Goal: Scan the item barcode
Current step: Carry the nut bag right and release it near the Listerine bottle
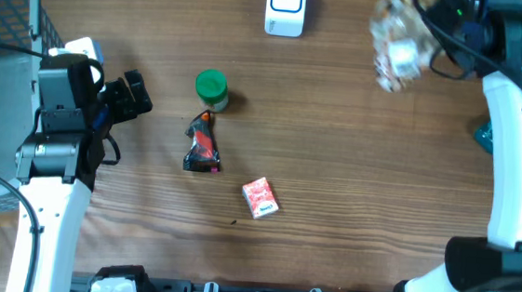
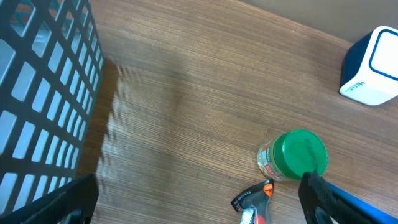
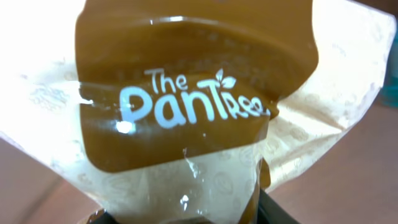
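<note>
The item in hand is a crinkly clear-and-cream bag (image 3: 199, 124) with a brown label reading "The PanTree". It is held up off the worktop (image 1: 352, 172) at the far right, and from overhead it shows as a bunched pale bundle (image 1: 398, 47). The right fingers (image 3: 283, 214) are partly closed around its lower end, and the bag fills the wrist camera. No barcode shows on the face turned to that camera, and I cannot tell where it is printed.

The white-and-blue scanner (image 1: 285, 6) stands at the far edge of the worktop, to the left of the bag and near it, with nothing between them. The coming move looks like a carry further to the right and toward the front, away from the scanner. The right arm already has the bag and is the nearer one.

The left fingers (image 2: 339, 198) are spread wide and hold nothing. They hang at the left side beside the mesh basket (image 2: 43, 93). A green-lidded jar (image 1: 211, 89), a black-and-red packet (image 1: 202, 144) and a small red box (image 1: 260, 198) lie untouched mid-worktop.
</note>
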Controlling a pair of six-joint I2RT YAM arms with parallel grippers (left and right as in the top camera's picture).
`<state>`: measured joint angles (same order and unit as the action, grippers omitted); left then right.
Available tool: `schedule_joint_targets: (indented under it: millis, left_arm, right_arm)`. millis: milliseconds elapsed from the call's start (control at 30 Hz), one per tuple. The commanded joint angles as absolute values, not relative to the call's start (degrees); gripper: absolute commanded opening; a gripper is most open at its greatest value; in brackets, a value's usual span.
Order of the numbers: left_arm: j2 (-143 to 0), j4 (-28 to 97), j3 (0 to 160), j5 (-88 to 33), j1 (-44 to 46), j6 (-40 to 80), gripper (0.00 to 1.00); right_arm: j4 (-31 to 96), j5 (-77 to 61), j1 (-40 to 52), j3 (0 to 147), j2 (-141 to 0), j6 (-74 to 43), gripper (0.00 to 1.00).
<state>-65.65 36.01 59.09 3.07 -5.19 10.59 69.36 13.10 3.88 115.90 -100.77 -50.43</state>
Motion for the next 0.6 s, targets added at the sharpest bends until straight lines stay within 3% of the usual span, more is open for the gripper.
schedule_joint_targets:
  millis: [0,300,567]
  left_arm:
    - [-65.65,35.79,59.46,2.59,-4.97,10.92,1.0]
    - [-65.65,35.79,59.46,2.59,-4.97,10.92,1.0]
    - [-65.65,35.79,59.46,2.59,-4.97,10.92,1.0]
  right_arm:
    - [74.41,26.65,-0.75,113.06,-102.8,-60.27,0.24]
    - [77.56,28.16,-12.14,100.79,-102.87,-75.85,0.23]
    - [78.15,32.18,-13.34,95.64,-102.94,-92.38,0.28]
